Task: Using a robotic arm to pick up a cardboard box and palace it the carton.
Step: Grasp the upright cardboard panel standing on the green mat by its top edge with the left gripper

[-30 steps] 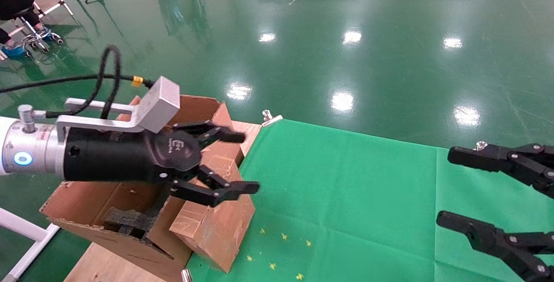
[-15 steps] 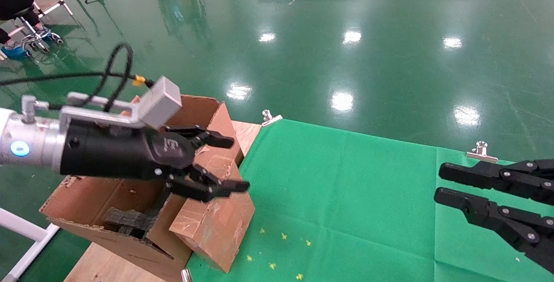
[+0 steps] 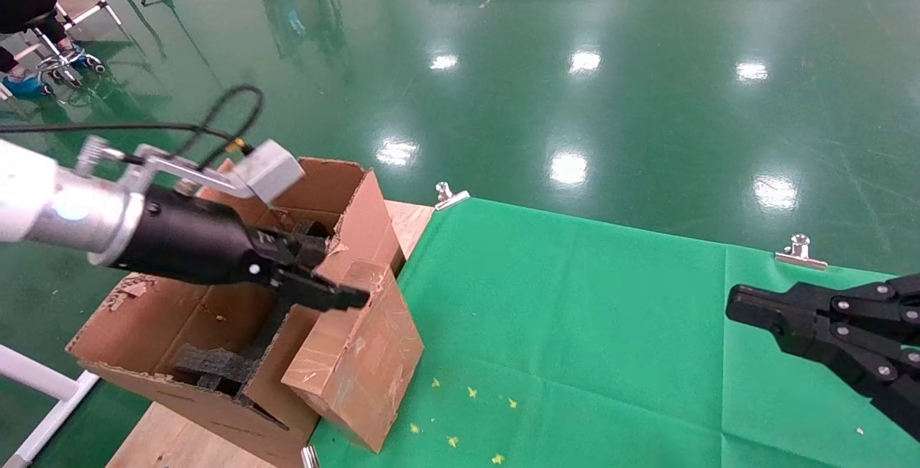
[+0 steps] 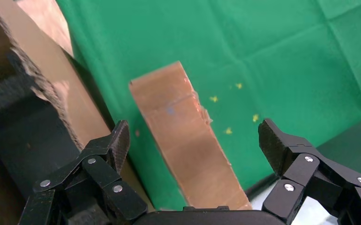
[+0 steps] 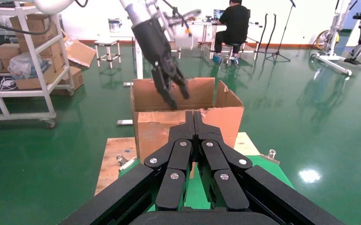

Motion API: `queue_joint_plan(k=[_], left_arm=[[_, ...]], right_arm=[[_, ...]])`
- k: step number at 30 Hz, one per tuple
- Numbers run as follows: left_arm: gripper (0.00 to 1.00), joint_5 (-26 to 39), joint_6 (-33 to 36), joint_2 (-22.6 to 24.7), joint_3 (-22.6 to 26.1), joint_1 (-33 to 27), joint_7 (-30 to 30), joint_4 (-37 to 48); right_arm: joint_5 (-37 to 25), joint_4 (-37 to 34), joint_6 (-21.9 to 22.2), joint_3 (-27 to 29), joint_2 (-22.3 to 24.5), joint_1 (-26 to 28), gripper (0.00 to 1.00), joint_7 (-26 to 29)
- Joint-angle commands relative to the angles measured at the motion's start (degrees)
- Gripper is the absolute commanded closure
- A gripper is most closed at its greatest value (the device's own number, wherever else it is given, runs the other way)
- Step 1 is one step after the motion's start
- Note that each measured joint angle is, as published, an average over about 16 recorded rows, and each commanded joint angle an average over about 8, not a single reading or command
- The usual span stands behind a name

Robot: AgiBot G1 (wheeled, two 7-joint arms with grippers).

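Note:
The small reddish-brown cardboard box (image 3: 352,364) stands on the green cloth, just clear of the outer side of the carton (image 3: 136,324). The carton has upright flaps, with black foam (image 3: 208,364) inside. My left gripper (image 3: 327,267) hovers open just above the box's top edge and the carton's near flap. In the left wrist view the cardboard box (image 4: 188,140) lies below the spread left gripper (image 4: 195,140), clear of both fingers, with the carton wall (image 4: 61,98) beside it. My right gripper (image 3: 740,306) hangs shut and empty over the cloth at the right; its tips (image 5: 193,115) are pressed together.
The green cloth (image 3: 575,324) covers a wooden table (image 3: 180,446) and is held by metal clips (image 3: 451,195) (image 3: 800,252). Yellow specks (image 3: 460,410) dot the cloth near the box. Shelving with boxes (image 5: 28,61) stands off the table, and a person sits farther back.
My left gripper drew back to the left, tilted down and came lower over the box and the carton flap. My right gripper closed from wide open to shut.

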Motion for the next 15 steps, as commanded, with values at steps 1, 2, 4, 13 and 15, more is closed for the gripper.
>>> queue_joint_plan(k=[1,2,4,13,15], left_arm=[[0.0,2.0,1.2,1.1,2.2,-1.8,-3.0,0.1],[0.0,2.2,1.3,1.4,3.4,-2.3,-3.8,0.1],[0.0,2.2,1.4,1.7,5.9,-3.2,-5.3,0.2],[0.0,1.9,1.3,2.4,15.3,-7.4,-9.1,0.2],[0.13,1.8,1.3,2.6,16.9,-8.1,-9.4,0.2]], right_arm=[[0.0,0.0,0.0,0.0,0.0,0.0,1.0,0.0],[0.0,0.0,0.0,0.0,0.0,0.0,1.0,0.0],[0.0,0.0,0.0,0.0,0.0,0.0,1.0,0.0],[0.0,0.0,0.0,0.0,0.0,0.0,0.56,0.0],[0.0,0.0,0.0,0.0,0.0,0.0,0.31,0.0]])
